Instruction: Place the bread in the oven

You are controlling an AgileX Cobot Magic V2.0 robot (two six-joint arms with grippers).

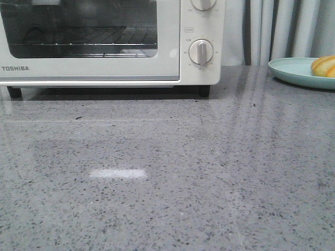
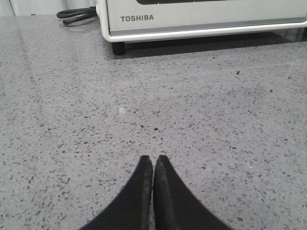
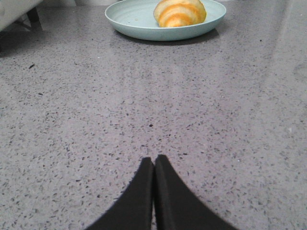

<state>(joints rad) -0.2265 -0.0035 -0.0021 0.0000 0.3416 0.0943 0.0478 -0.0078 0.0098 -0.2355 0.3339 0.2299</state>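
Observation:
The white Toshiba oven (image 1: pixel 110 63) stands at the back left of the grey table with its glass door closed; its lower front also shows in the left wrist view (image 2: pixel 201 21). The bread (image 1: pixel 324 66), a golden-orange striped roll, lies on a light teal plate (image 1: pixel 293 70) at the back right; both show in the right wrist view, the bread (image 3: pixel 180 13) on the plate (image 3: pixel 134 21). My left gripper (image 2: pixel 153 159) is shut and empty over bare table, well short of the oven. My right gripper (image 3: pixel 154 159) is shut and empty, well short of the plate. Neither gripper shows in the front view.
A black cable (image 2: pixel 76 14) lies beside the oven's left side. Grey-white curtains (image 1: pixel 282 31) hang behind the table at the right. The oven stands on black feet (image 2: pixel 118 48). Speckled grey tabletop (image 1: pixel 167 178) stretches between the grippers and the oven.

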